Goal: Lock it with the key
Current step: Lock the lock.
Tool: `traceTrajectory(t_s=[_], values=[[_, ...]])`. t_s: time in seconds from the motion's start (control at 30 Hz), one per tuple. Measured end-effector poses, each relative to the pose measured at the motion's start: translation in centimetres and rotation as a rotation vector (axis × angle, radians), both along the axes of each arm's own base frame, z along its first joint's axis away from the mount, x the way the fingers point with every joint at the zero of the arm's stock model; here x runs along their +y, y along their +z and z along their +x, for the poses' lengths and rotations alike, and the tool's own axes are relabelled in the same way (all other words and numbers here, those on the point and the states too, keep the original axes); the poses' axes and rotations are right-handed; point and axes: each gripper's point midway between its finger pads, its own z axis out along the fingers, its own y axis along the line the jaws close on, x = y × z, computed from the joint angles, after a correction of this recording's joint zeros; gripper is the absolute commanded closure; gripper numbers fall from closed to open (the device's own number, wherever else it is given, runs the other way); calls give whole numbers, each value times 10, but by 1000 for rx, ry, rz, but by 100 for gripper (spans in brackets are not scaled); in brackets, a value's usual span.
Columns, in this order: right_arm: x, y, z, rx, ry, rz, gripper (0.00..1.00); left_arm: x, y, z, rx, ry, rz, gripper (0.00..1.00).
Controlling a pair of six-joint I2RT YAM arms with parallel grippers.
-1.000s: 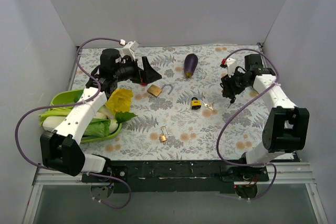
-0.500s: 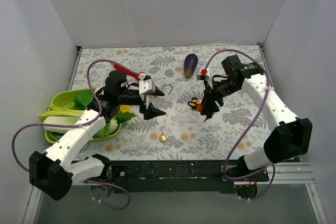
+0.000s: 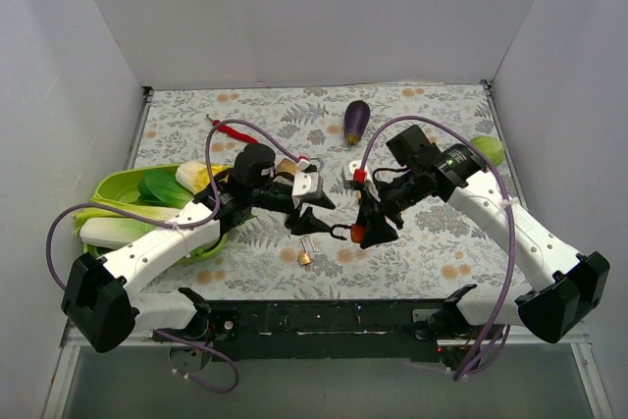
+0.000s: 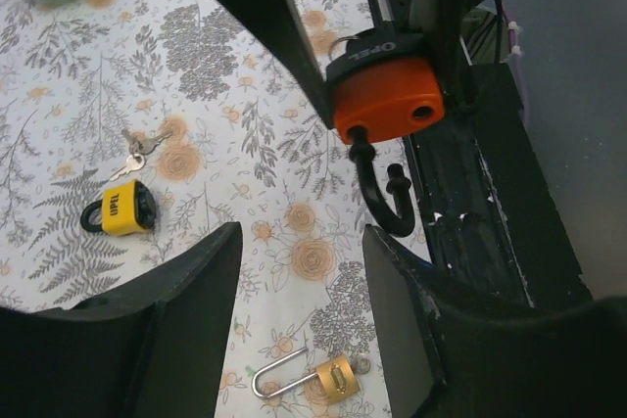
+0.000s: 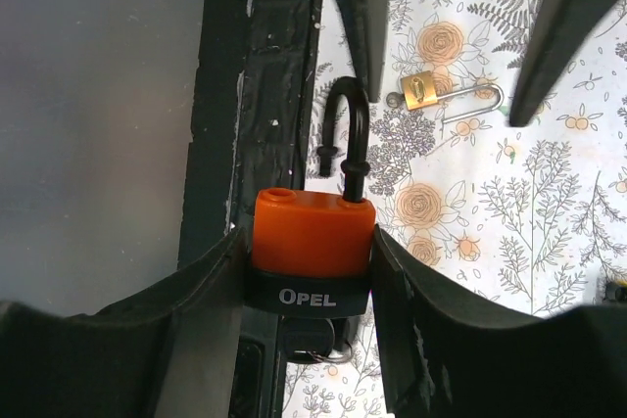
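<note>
An orange padlock (image 5: 313, 232) with a black band is clamped between the fingers of my right gripper (image 5: 309, 247), held above the table's front edge. Its black shackle (image 5: 351, 134) stands open, swung out of the body. A dark key head (image 5: 315, 345) with a ring shows under the body. In the top view the padlock (image 3: 359, 235) hangs at my right gripper (image 3: 365, 228), and my left gripper (image 3: 312, 211) is just to its left. In the left wrist view my left gripper (image 4: 299, 281) is open with nothing between its fingers, facing the padlock (image 4: 387, 100).
A small brass padlock (image 3: 305, 255) with an open shackle lies on the flowered cloth below both grippers. A yellow padlock (image 4: 120, 209) with keys (image 4: 137, 149) lies further off. An eggplant (image 3: 357, 120) is at the back, a green tray (image 3: 118, 188) of vegetables at the left.
Both arms have swung in to the front middle. The right gripper brought the orange padlock with it. The left gripper's jaws have narrowed.
</note>
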Motion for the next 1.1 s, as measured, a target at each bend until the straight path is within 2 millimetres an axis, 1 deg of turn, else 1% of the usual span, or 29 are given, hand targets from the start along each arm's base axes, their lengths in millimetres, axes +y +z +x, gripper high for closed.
traceTrajectory(t_s=[0.13,0.3,0.37,0.47,0.77,1.1], values=[[1,-2,3,-21,-6,-10,99,-5,-7,-16,1,-41,7,50],[2,-3,4,-39,-3,-20,99,-5,-19,-26,12,-53,36,50],[2,-4,6,-47,-6,-24,99,-3,-22,-27,19,-47,46,50],[3,-5,7,-59,-3,-27,99,-2,-21,-28,33,-39,49,53],[4,-11,4,-70,8,-46,99,-4,-15,-25,98,13,37,69],[6,-10,7,-74,-8,-42,99,-8,-12,-19,101,53,28,74]])
